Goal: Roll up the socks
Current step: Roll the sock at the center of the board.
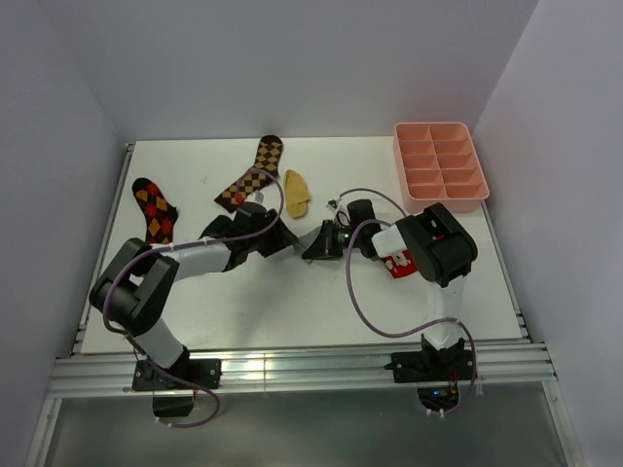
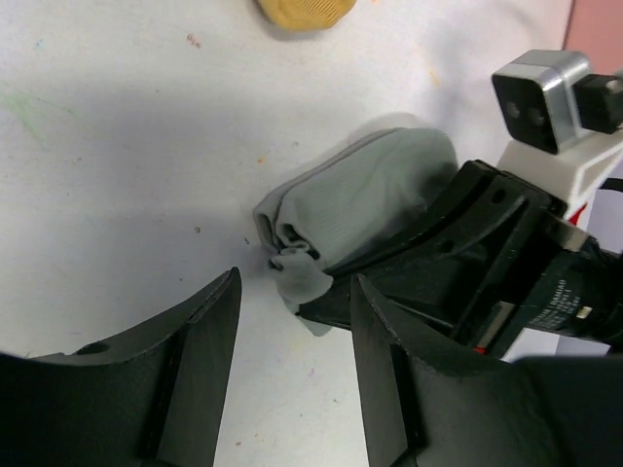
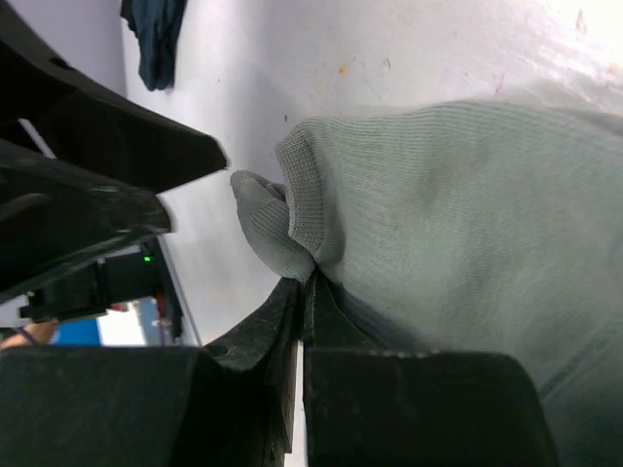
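Grey ribbed-knit ankle sock [image 2: 360, 195] [image 3: 467, 214]: soft fine-rib fabric, bunched into a loose fat roll, cuff edge folded over, a small limp flap sticking out at one end. It lies mid-way across the white surface [image 1: 292, 302], between the two tools.

Right tool [image 3: 304, 282]: black fingers pressed together, pinching the sock's fabric just under the cuff fold. Right arm elbow raised, forearm doubled back leftward, wrist low.

Left tool [image 2: 292, 287]: black angular fingers [image 2: 209, 321] spread apart, holding nothing; the sock's flap sits at the gap between the tips. Left arm folded at the elbow, forearm stretched right, nose to nose with the right tool.

Mustard yellow ankle sock [image 1: 296, 192] [image 2: 304, 10]: flat, rounded, just beyond the tools. Dark navy sock [image 3: 161, 39]: crumpled, well apart.

Far side: long brown-and-yellow argyle sock [image 1: 253, 175], long black sock with orange and red diamonds [image 1: 156, 209], pink plastic tray of square compartments [image 1: 438, 165] in the right corner.
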You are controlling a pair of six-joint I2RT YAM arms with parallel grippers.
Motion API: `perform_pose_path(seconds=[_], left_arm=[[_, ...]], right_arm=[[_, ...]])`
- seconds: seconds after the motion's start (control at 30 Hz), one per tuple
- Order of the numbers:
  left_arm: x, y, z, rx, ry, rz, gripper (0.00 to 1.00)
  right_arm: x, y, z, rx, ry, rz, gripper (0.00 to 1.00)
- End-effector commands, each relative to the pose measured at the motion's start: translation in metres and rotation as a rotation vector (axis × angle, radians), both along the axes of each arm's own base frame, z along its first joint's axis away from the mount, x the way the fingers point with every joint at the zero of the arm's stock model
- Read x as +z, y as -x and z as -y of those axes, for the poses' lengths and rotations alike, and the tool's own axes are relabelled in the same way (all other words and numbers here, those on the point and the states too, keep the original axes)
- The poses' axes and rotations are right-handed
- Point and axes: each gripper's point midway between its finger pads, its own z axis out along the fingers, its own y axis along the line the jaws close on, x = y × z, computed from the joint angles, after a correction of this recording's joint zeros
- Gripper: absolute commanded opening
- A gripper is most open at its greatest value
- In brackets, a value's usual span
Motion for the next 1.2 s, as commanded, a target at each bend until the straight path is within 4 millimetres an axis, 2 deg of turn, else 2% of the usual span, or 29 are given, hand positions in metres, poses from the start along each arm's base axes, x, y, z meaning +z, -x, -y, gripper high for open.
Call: perform_pose_path(seconds=[0.0, 0.53, 0.73, 0.8, 0.97, 1.1, 1.17], left_arm=[[0.001, -0.005, 0.010, -0.018, 0.043, 0.011, 0.53], [-0.031, -0.003, 0.019, -0.039, 0.020, -0.040, 0.48], [-0.039, -0.003, 0.022, -0.048, 0.001, -0.051, 0.35], [-0.042, -0.004, 0.023, -0.047, -0.011, -0.056, 0.28], [-0.046, -0.003, 0.024, -0.051, -0.030, -0.066, 0.00], [-0.046, -0.003, 0.023, -0.058, -0.053, -0.066, 0.00], [-0.042, -0.005, 0.023, -0.063, -0.066, -0.055, 0.00]], right_arm=[[-0.005, 0.006, 0.002, -0.014, -0.031, -0.071, 0.00], [-0.017, 0.004, 0.011, -0.066, -0.035, -0.125, 0.00], [-0.020, 0.003, 0.014, -0.080, -0.018, -0.129, 0.02], [-0.021, 0.003, 0.014, -0.082, -0.007, -0.128, 0.04], [-0.019, 0.002, 0.020, -0.086, 0.046, -0.088, 0.12], [-0.002, -0.003, 0.023, -0.087, 0.078, 0.040, 0.26], [-0.001, 0.001, 0.023, -0.082, 0.107, 0.067, 0.30]])
